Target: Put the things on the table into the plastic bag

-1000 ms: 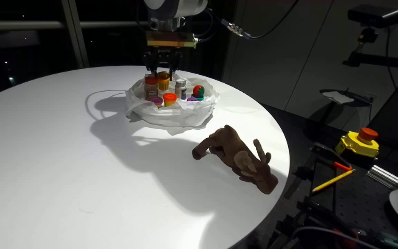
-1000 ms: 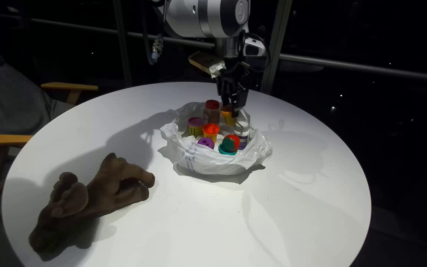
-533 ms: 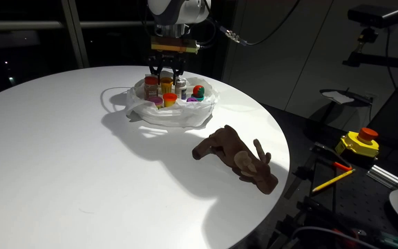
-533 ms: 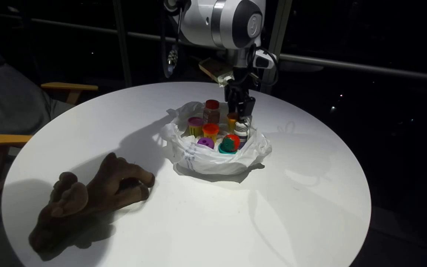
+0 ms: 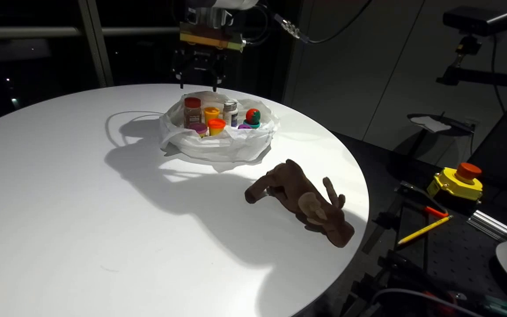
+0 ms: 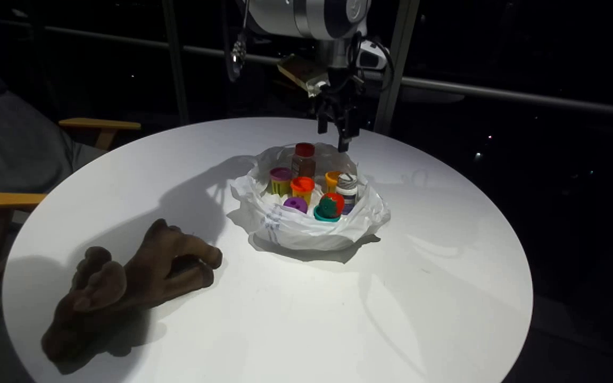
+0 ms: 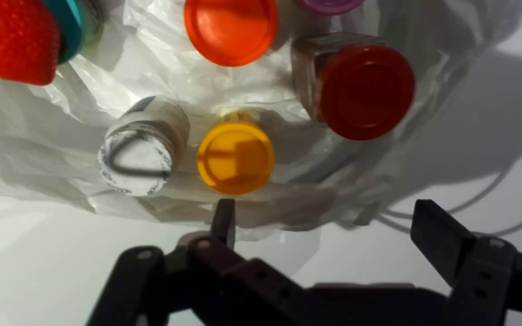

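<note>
An empty gripper point(image 5: 198, 87) hangs, jaws wide, above the edge of the plastic bag point(image 5: 222, 152), jars point(image 5: 192, 113) and tubs point(image 5: 216, 126) inside; outside, only the plush animal point(image 5: 295, 182) apparently remains

in an exterior view there's a yellow box point(image 5: 451, 184) with a red button point(image 5: 469, 170) on top, a yellow pencil point(image 5: 425, 230) near it, a ridged silver bar point(image 5: 493, 226), and some black camera-looking thing point(image 5: 477, 21) higher up. oh and a grey chair point(image 6: 14, 141) with wooden armrests point(image 6: 99, 124) in an exterior view.
</note>
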